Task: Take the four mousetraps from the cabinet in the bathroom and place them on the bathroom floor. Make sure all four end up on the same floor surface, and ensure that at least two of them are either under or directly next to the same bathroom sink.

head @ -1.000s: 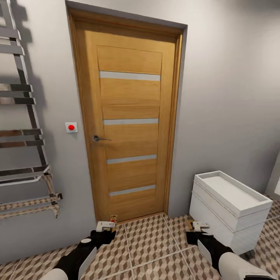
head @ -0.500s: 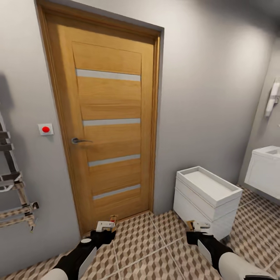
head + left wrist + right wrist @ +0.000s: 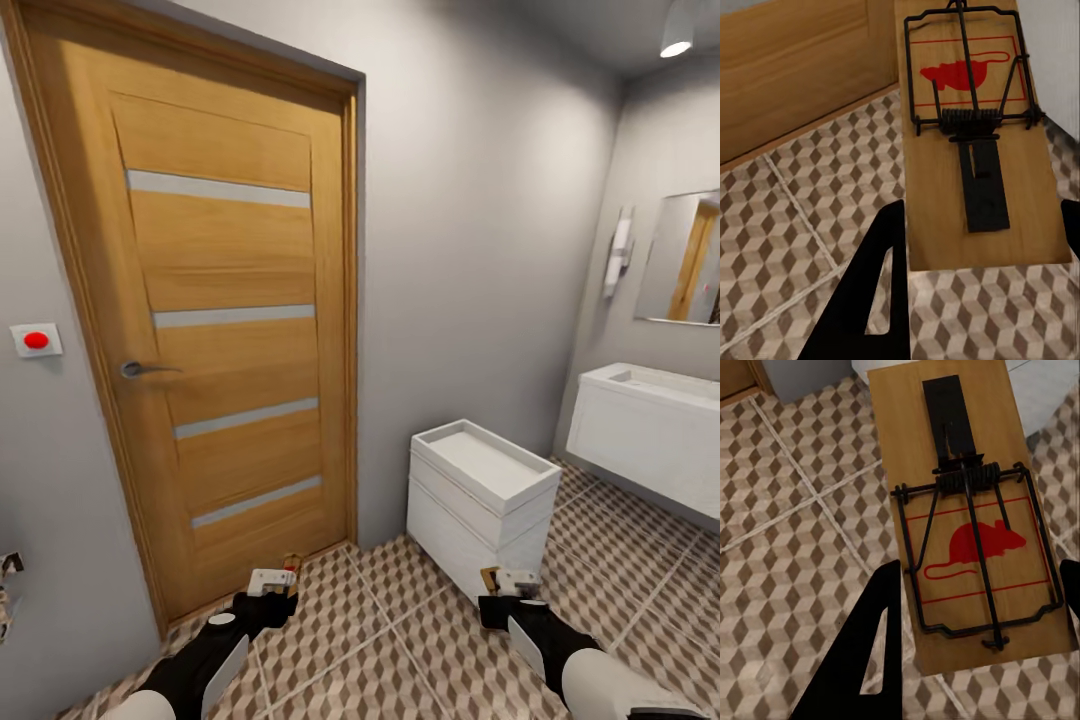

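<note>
The left gripper [image 3: 272, 580] pinches a mousetrap [image 3: 975, 135] between its fingers [image 3: 881, 292], and the right gripper [image 3: 515, 581] likewise pinches a second mousetrap [image 3: 971, 517], red mouse print up; both boards are carried clear above the bathroom floor [image 3: 400, 640]. Each board appears held only by its side edges, so the judged risk is that a jolt during base travel lets one slip and land near the wooden door [image 3: 220, 330] or beside the white box-shaped unit [image 3: 480, 500], not at the sink [image 3: 650, 425] mounted well apart on the far wall. Swinging the right arm close to that unit could also knock its mousetrap loose.
</note>
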### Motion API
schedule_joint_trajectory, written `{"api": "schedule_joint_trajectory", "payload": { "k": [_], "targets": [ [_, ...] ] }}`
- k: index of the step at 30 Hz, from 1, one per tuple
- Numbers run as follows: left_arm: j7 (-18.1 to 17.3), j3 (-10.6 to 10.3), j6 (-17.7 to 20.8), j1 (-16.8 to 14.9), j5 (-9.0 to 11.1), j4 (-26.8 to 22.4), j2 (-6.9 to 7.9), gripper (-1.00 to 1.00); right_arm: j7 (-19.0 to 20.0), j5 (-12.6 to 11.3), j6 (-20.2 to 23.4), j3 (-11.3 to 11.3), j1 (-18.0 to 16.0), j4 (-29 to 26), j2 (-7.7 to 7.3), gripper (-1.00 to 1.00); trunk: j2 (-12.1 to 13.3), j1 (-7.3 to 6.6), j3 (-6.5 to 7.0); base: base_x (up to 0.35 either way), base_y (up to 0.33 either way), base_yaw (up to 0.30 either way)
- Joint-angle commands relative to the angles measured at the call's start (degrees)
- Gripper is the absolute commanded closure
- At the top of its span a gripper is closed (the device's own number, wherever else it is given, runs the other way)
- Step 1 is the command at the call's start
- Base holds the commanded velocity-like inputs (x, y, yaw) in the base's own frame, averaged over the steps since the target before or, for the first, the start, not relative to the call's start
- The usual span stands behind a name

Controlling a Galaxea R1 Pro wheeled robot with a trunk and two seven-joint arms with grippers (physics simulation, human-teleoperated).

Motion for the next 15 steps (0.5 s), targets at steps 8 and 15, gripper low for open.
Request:
{"api": "schedule_joint_trajectory", "payload": {
  "k": [8, 15],
  "targets": [
    [0.2, -0.2, 0.3, 0.0, 0.5, -0.1, 0.04, 1.0, -0.1, -0.2, 0.3, 0.0, 0.0, -0.1, 0.01, 1.0, 0.0, 0.0, -0.07, 0.0, 0.0, -0.291],
    [0.1, -0.2, 0.3, 0.0, 0.4, -0.1, 0.04, 1.0, -0.1, -0.2, 0.3, -0.1, 0.0, 0.0, -0.02, 1.0, 0.0, 0.0, -0.07, 0.0, 0.0, -0.291]
  ]
}}
